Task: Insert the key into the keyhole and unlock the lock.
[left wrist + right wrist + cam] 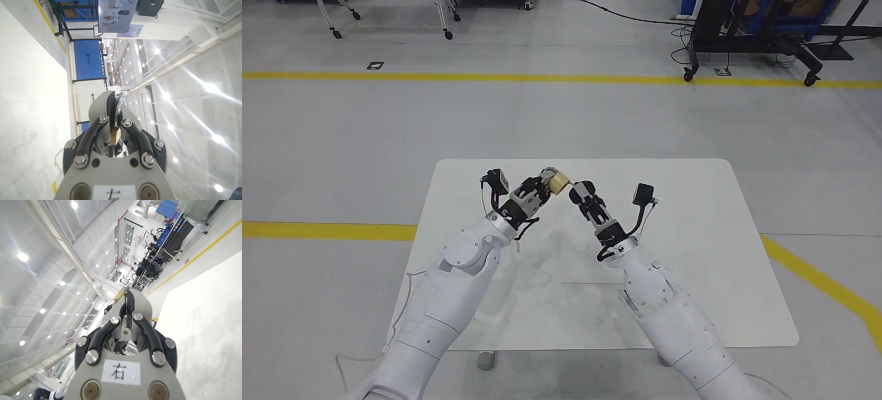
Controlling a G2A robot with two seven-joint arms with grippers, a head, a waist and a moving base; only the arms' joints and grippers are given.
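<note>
Both grippers meet above the table [692,260], top centre of the top view. The left gripper [545,186] offers the lock [558,181] to the right gripper [579,190], which I judge lets me line up the key in free air.

Left wrist view: fingers pinched shut on the lock [115,135], brass body mid-frame.

Right wrist view: fingers clamped on the key [125,331], lock [119,295] just past their tips. I can't tell whether the blade is seated.
</note>
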